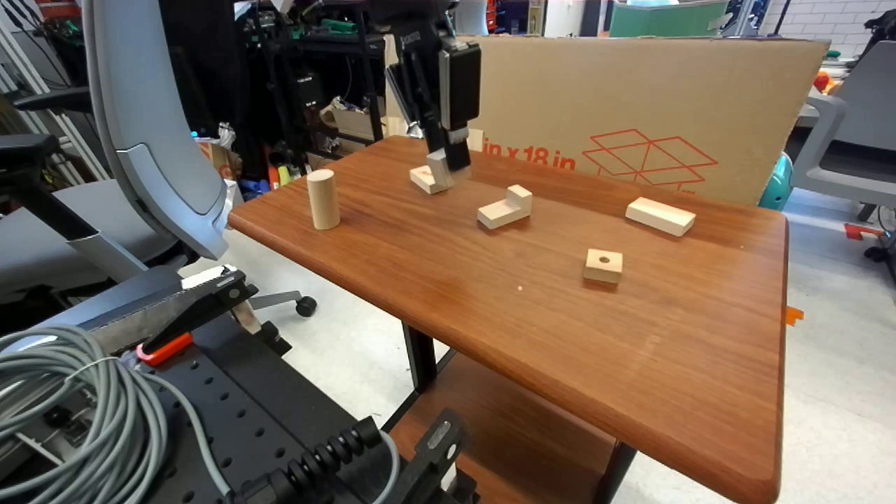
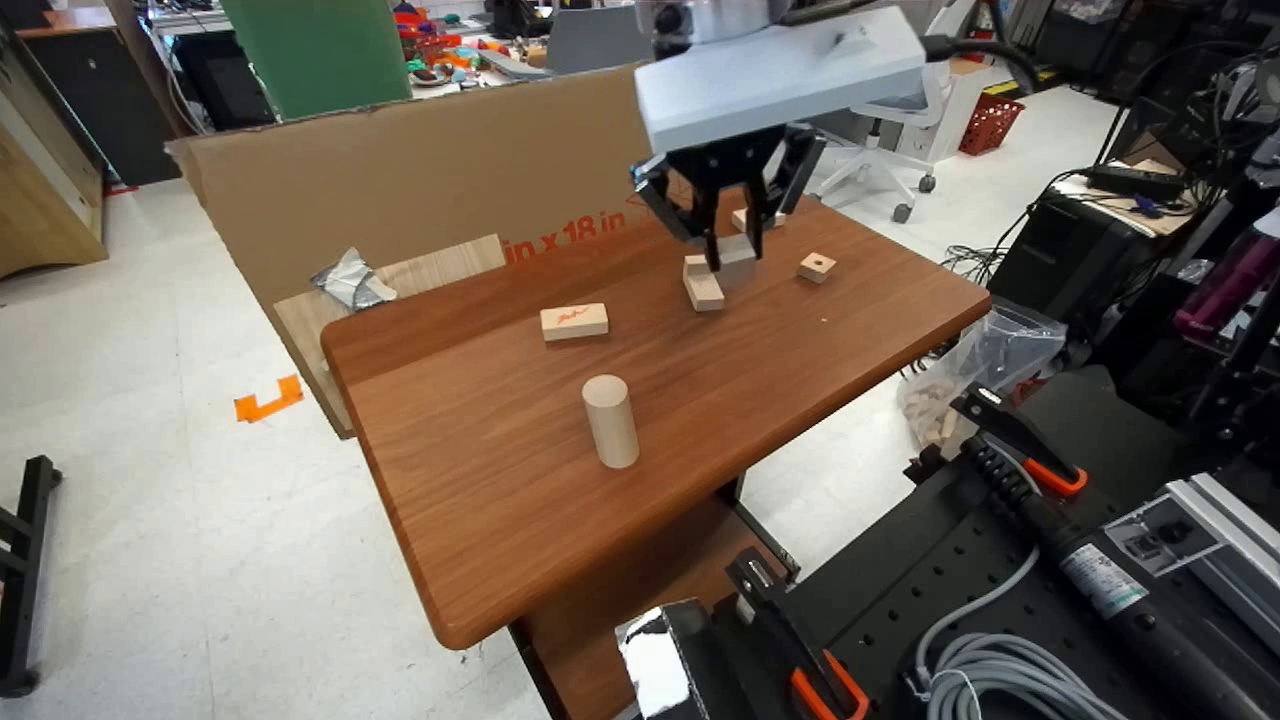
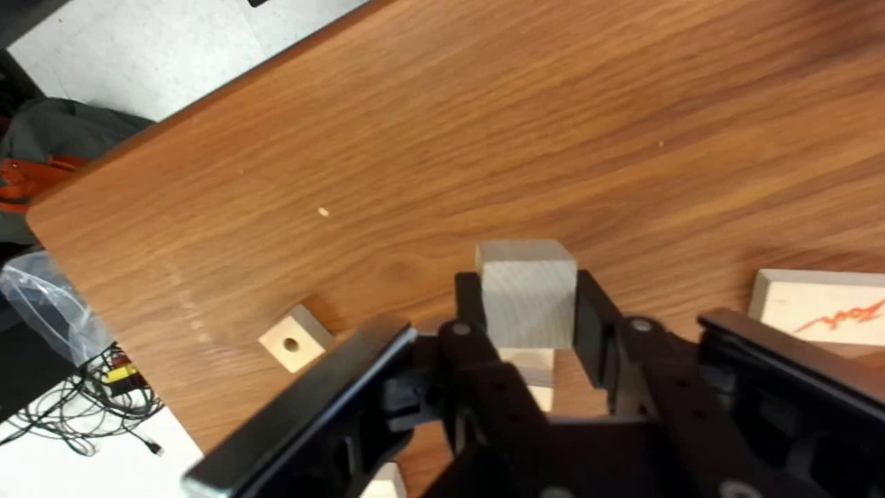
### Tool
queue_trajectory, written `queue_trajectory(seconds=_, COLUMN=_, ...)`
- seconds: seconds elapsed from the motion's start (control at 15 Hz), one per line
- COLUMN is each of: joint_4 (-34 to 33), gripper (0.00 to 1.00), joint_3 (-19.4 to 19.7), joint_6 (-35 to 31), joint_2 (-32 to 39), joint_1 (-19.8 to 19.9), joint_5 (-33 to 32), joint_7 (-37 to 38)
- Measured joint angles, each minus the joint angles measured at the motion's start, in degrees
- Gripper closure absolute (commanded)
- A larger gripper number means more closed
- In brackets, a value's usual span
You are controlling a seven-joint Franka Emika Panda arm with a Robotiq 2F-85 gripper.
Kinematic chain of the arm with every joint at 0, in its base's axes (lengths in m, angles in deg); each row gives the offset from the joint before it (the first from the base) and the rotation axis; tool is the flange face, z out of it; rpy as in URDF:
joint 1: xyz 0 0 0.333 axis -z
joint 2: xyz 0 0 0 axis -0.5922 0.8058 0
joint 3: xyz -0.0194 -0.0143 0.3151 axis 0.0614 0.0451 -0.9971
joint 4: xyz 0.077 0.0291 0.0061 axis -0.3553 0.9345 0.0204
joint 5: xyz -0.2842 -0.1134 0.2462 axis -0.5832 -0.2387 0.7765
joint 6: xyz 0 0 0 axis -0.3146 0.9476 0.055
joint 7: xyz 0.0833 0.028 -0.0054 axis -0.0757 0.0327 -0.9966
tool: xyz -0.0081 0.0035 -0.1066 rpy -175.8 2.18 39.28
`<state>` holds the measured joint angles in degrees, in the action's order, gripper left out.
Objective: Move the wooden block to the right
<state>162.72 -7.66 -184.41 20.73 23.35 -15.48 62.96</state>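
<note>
Black fingers [image 3: 596,332] on the gripper [image 2: 735,257] pinched the small wooden block [image 3: 529,304] from both sides and held it up in the air over the brown table [image 1: 560,336]. Step-shaped wood [image 2: 703,290] lay on the table, partly hidden by the held block in the wrist view, and a little block with a hole [image 3: 294,344] sat apart from it. A round post [image 2: 610,422] stood straight up, a flat block with red marks [image 2: 574,324] lay near it, and a plain long block [image 1: 660,216] lay near the big cardboard [image 1: 700,91].
</note>
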Motion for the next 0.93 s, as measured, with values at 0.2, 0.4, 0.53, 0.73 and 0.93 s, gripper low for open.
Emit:
queue_trajectory(seconds=0.2, joint_4=2.8, gripper=0.91, joint_3=0.1, joint_6=-0.3, joint_2=-3.2, joint_1=4.0, joint_5=0.9, joint_7=0.1)
queue_trajectory(seconds=0.4, joint_4=3.1, gripper=0.91, joint_3=0.1, joint_6=-1.3, joint_2=-3.5, joint_1=7.7, joint_5=4.1, joint_7=-1.0)
queue_trajectory(seconds=0.53, joint_4=2.9, gripper=0.91, joint_3=0.1, joint_6=-1.5, joint_2=-3.2, joint_1=9.5, joint_5=6.5, joint_7=-2.4)
queue_trajectory(seconds=0.73, joint_4=1.7, gripper=0.91, joint_3=0.1, joint_6=-1.5, joint_2=-1.8, joint_1=11.0, joint_5=9.7, joint_7=-4.8)
queue_trajectory(seconds=0.93, joint_4=0.5, gripper=0.91, joint_3=0.1, joint_6=-1.4, joint_2=0.4, joint_1=11.4, joint_5=11.4, joint_7=-6.3)
